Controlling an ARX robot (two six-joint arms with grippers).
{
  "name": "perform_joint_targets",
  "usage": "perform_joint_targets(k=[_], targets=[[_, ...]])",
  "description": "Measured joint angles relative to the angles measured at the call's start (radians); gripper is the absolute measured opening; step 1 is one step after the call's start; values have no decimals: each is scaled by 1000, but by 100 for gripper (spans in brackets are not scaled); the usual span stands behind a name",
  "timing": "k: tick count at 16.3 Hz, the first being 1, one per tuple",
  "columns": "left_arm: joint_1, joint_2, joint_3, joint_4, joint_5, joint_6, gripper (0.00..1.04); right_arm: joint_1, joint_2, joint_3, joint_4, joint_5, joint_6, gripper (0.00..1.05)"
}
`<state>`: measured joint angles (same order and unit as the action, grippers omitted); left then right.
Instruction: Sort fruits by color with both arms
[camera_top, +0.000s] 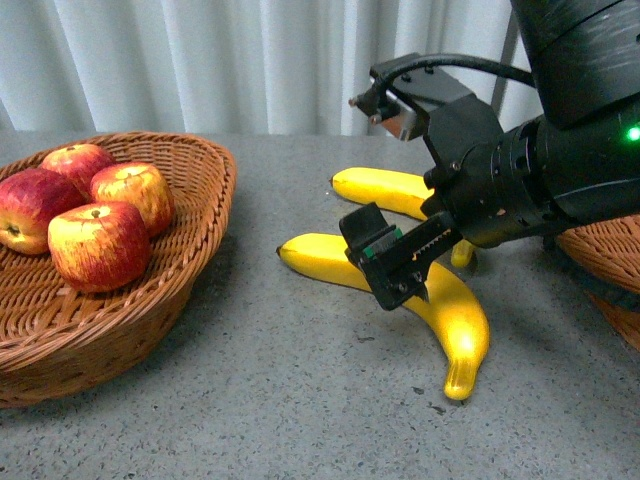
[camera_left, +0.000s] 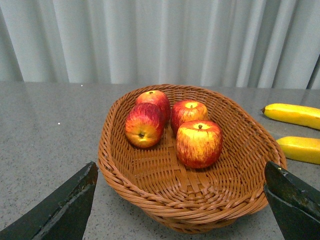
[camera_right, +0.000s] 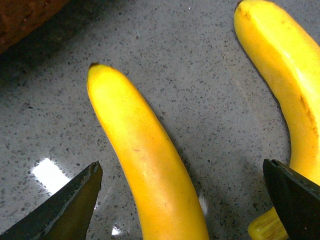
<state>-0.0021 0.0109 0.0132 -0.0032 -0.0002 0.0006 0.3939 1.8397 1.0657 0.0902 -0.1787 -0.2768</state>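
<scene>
The right hand (camera_right: 181, 197) gapes wide and empty, straddling a glossy yellow banana (camera_right: 140, 150) mid-frame on the speckled tabletop (camera_right: 200, 75).

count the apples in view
4, all in the left wicker basket: back apple, left apple, right apple, front apple. The right basket's inside isn't visible.

Basket (camera_top: 215, 165): woven wicker, rough. Bananas (camera_right: 145, 160): smooth, glossy. Apples (camera_top: 98, 245): smooth, slight sheen. Tabletop (camera_top: 250, 400): grey speckled stone-look, semi-gloss w/ glare.
</scene>
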Motion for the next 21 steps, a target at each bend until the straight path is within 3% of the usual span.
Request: perform_joint_targets(k=[7, 10, 13, 17, 21], targets=[[0, 0, 0, 0, 0, 0, 98, -1, 53, 14, -78, 44, -93, 98], [0, 0, 0, 0, 0, 0, 98, 6, 56, 3, -76, 47, -118, 71], [0, 0, 0, 0, 0, 0, 98, 4, 55, -7, -47, 43, -117, 37], [0, 0, 0, 0, 0, 0, 98, -55, -37, -49, 20, -29, -43, 35], [0, 0, 0, 0, 0, 0, 98, -270, -250, -75, 55, -92, 17, 35]])
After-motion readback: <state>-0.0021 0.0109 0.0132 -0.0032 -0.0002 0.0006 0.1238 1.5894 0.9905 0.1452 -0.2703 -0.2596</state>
